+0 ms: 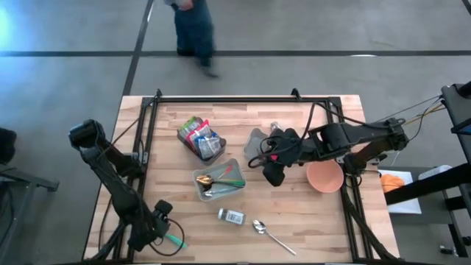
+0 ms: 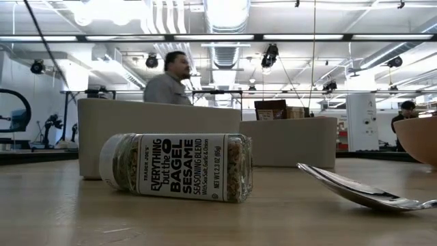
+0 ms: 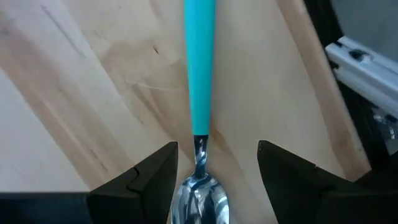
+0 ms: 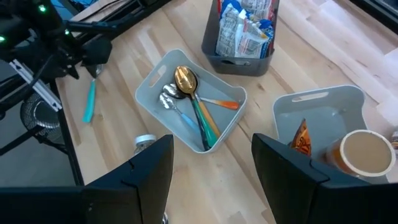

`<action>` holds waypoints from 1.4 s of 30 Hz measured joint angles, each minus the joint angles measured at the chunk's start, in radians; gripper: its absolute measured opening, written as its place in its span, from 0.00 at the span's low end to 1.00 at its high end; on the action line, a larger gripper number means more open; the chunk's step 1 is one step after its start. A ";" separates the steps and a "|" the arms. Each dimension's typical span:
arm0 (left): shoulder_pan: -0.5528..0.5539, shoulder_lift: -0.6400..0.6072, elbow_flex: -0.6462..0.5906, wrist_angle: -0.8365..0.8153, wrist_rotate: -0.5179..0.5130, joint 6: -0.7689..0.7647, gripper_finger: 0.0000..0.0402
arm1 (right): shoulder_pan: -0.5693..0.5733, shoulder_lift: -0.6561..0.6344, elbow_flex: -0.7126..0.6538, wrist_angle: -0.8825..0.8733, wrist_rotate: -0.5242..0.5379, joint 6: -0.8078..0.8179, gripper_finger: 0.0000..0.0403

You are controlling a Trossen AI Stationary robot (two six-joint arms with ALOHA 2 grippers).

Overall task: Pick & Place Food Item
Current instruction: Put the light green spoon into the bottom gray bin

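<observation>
The right gripper is hovering over the middle of the table, just right of the cutlery tray and near the grey bin. Its jaws are standing apart with nothing between them, as the right wrist view is showing. The left gripper is moving at the near left corner, its fingers parted on either side of a teal spoon lying on the wood; they are not pressing on it as far as I can tell.

The task looks barely begun. No food item is being held. The likeliest candidates are sitting in the grey bin: an orange packet and a round cup. Snack packs are standing in the dark bin further left and far. A seasoning jar is lying on its side at the near middle, beside a metal spoon. A pink bowl is sitting empty at the right and may be the target, though I cannot be sure. Picking, carrying and placing all remain.
</observation>
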 joint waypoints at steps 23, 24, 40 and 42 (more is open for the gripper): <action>-0.010 0.155 0.022 -0.011 -0.093 -0.064 0.05 | 0.023 0.000 0.000 0.016 0.013 0.018 0.53; -0.009 0.155 0.022 -0.010 -0.093 -0.079 0.04 | 0.023 0.000 0.000 0.016 0.013 0.016 0.53; 0.052 0.047 0.164 -0.102 -0.094 -0.254 0.02 | 0.023 0.000 -0.002 0.015 0.013 0.009 0.53; 0.065 0.008 0.188 -0.143 -0.128 -0.301 0.02 | 0.023 0.000 -0.002 0.015 0.013 0.009 0.53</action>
